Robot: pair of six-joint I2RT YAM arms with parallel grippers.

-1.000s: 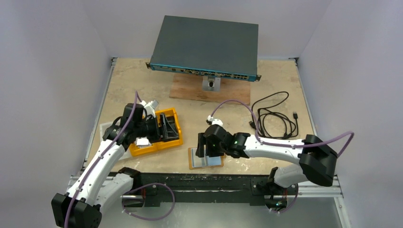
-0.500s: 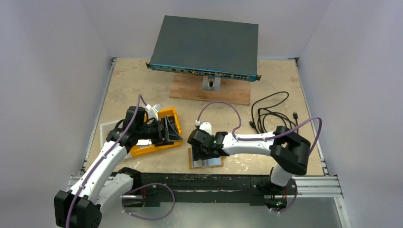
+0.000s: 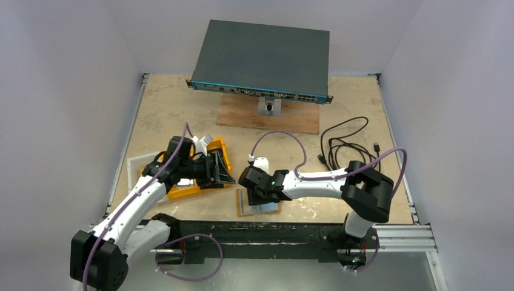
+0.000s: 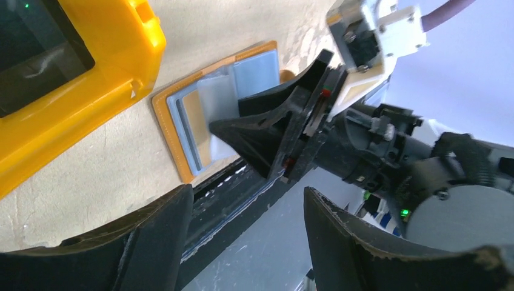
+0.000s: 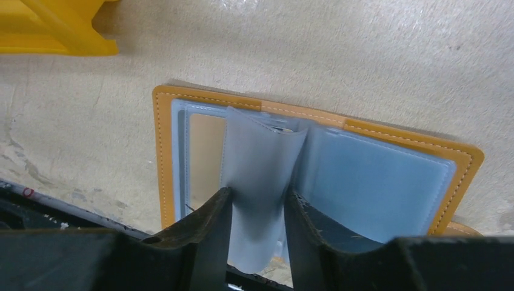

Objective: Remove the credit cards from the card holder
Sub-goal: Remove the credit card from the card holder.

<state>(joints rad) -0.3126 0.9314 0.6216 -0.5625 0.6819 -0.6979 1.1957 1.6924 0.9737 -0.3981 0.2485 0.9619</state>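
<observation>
The card holder (image 3: 270,208) lies open near the table's front edge, tan-orange rimmed with a grey-blue lining (image 5: 388,176). My right gripper (image 5: 257,194) reaches down onto it (image 3: 256,197). Its fingers press both sides of the holder's grey-blue middle leaf (image 5: 260,157), which bows up between them. No bare credit card shows; whether one sits inside that leaf I cannot tell. My left gripper (image 3: 221,170) hovers over the yellow tray's right end, pointing at the holder (image 4: 166,130). It stands open (image 4: 245,200) with nothing between its fingers.
A yellow compartment tray (image 3: 182,192) sits left of the holder. A network switch (image 3: 260,57) rests on a wooden board (image 3: 242,115) at the back. A black cable (image 3: 351,148) coils at the right. The black front rail (image 3: 273,230) runs just below the holder.
My right gripper came down onto the holder and its fingers narrowed on the middle leaf. The holder shifted slightly left. My left gripper barely moved over the tray.
</observation>
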